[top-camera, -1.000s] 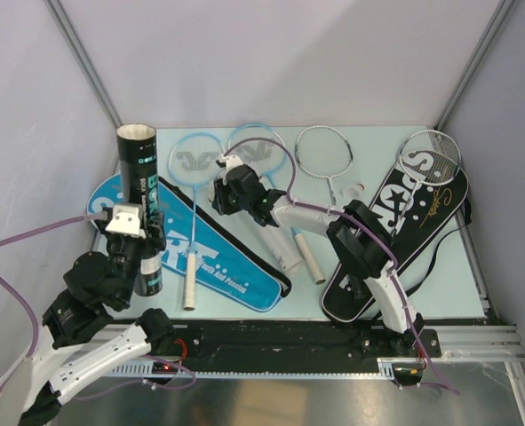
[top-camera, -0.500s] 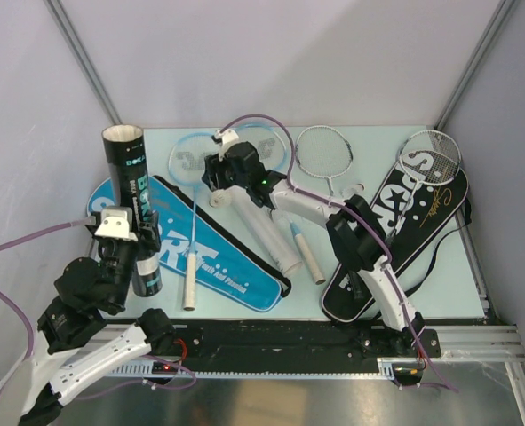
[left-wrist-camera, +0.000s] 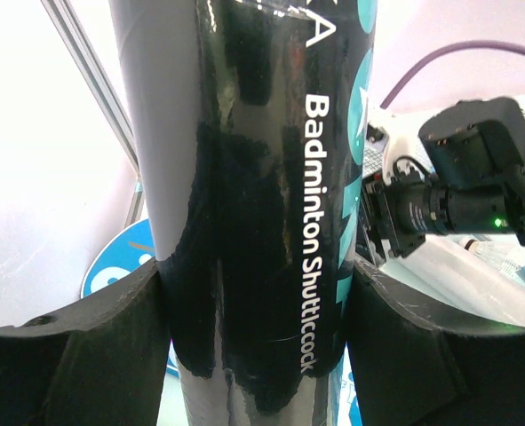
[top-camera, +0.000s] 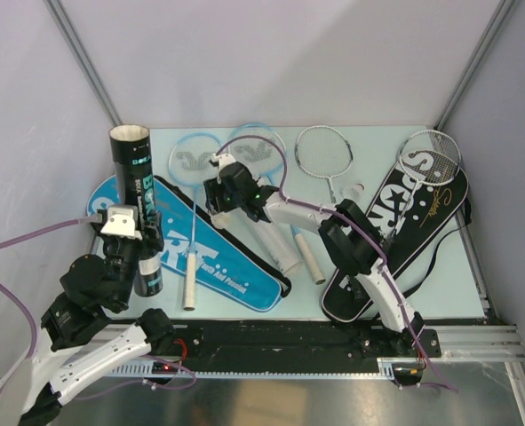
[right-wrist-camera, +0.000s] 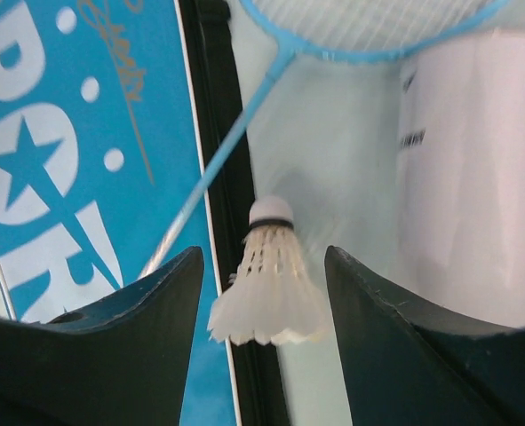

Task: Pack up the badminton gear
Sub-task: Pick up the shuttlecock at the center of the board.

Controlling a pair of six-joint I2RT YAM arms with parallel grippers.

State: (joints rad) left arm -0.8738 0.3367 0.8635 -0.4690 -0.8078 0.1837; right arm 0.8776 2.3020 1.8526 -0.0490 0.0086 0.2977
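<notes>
My left gripper (top-camera: 131, 247) is shut on the black shuttlecock tube (top-camera: 136, 191), held upright with its open end up over the left end of the blue "SPORT" cover (top-camera: 218, 266). In the left wrist view the tube (left-wrist-camera: 253, 222) fills the space between the fingers. My right gripper (top-camera: 216, 206) is open and points down at the cover's black edge. In the right wrist view a white feather shuttlecock (right-wrist-camera: 269, 284) lies between the open fingers, apart from both. The white tube (right-wrist-camera: 475, 177) lies just to its right.
Two light-blue rackets (top-camera: 191, 160) (top-camera: 260, 146) lie at the back, the left one's shaft crossing the blue cover. A silver racket (top-camera: 324, 151) lies mid-back. Another (top-camera: 431, 153) rests on the black "SPORT" cover (top-camera: 395, 222) at the right. The white tube (top-camera: 266, 235) lies mid-table.
My right gripper rose and swung back-left, then came down again at the blue cover's edge. The black tube swayed slightly left and back in my left gripper.
</notes>
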